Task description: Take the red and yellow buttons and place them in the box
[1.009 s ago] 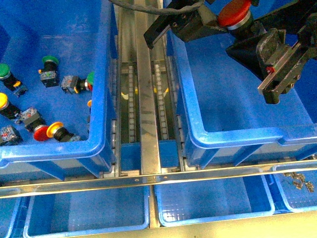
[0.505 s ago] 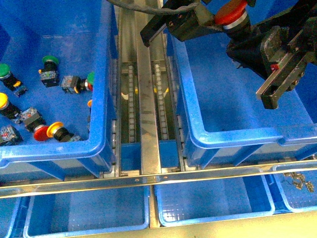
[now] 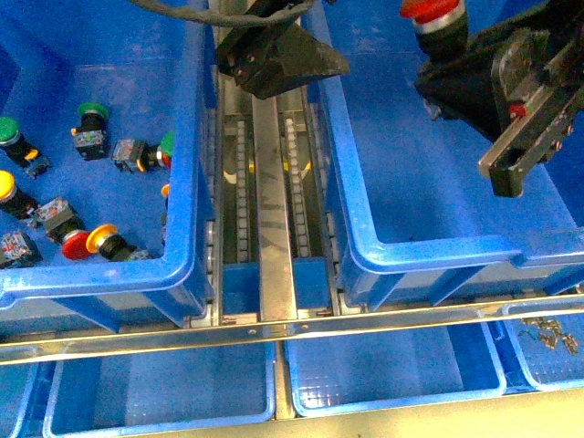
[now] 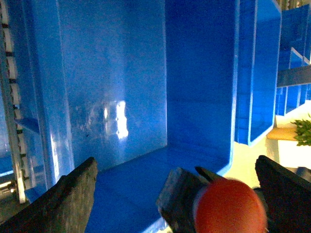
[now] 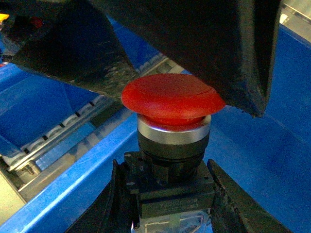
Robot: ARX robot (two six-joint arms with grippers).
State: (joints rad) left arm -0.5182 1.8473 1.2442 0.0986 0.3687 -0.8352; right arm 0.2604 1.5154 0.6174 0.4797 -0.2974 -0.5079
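Observation:
My right gripper (image 3: 440, 46) is shut on the red button (image 3: 432, 11), holding its black body with the cap facing out, above the far part of the empty blue box (image 3: 438, 251). In the right wrist view the fingers (image 5: 119, 204) clamp the block under the red button (image 5: 172, 99). My left gripper (image 3: 274, 55) hangs open over the metal rail, apart from the button. Its wrist view shows the red button (image 4: 228, 211) blurred between its spread fingers (image 4: 63, 199). More red (image 3: 76, 244) and yellow (image 3: 5, 185) buttons lie in the left crate.
The left blue crate (image 3: 187, 274) also holds green-capped buttons (image 3: 91, 111). A metal conveyor rail (image 3: 269, 228) runs between the two crates. Shallow blue trays (image 3: 392, 365) sit along the near edge, one at the right with small metal parts (image 3: 547, 333).
My left gripper has drawn away leftward from the red button and now hangs over the rail. The right gripper with the button has shifted slightly up and away.

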